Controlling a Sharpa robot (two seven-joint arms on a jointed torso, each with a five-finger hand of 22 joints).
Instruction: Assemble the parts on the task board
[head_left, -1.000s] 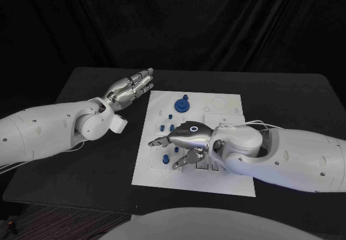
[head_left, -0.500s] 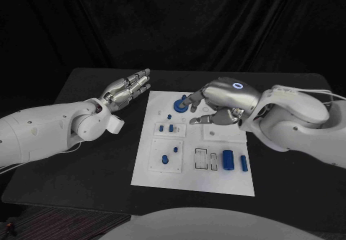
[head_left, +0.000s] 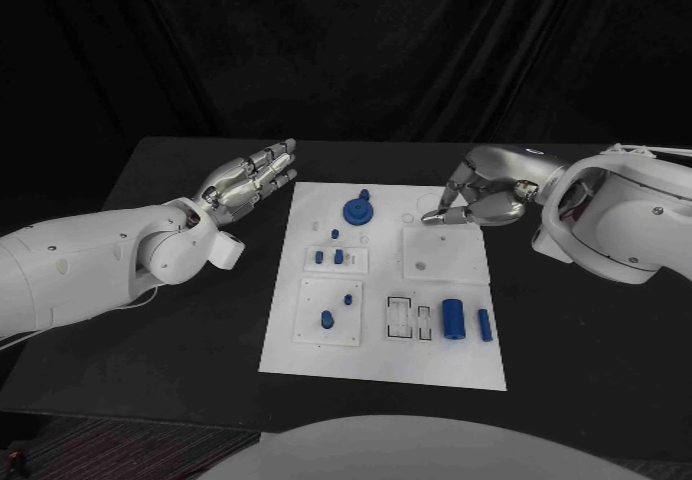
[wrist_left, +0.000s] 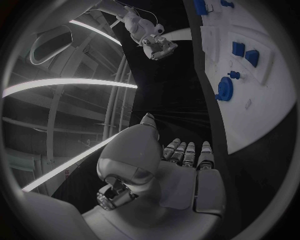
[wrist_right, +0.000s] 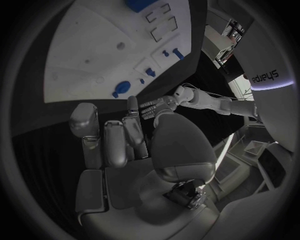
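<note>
The black table (head_left: 173, 330) carries the white rectangular task board (head_left: 433, 355) at its middle, long side running from near to far. The robot's left arm reaches in from the left, and its silver left hand (head_left: 248, 178) hovers over the bare table just left of the board's far left corner, palm sideways, fingers straight and together, holding nothing; the left wrist view shows the same flat fingers (wrist_left: 187, 152) beside the board edge. The silver right hand (head_left: 488, 195) hangs above the board's far right corner with its fingers curled downward; whether anything sits between them cannot be told from the head view, and in the right wrist view the fingers (wrist_right: 115, 140) look loosely bent with nothing visible in them. On the board, a blue round gear-like part with a small knob (head_left: 359, 209) stands near the far edge. At the near right lie a blue cylinder (head_left: 453, 319) and, just right of it, a slimmer blue peg (head_left: 485, 324). Two small blue blocks (head_left: 329, 257) sit side by side left of centre, and a small blue oval piece (head_left: 327, 320) lies nearer, on the left.
</note>
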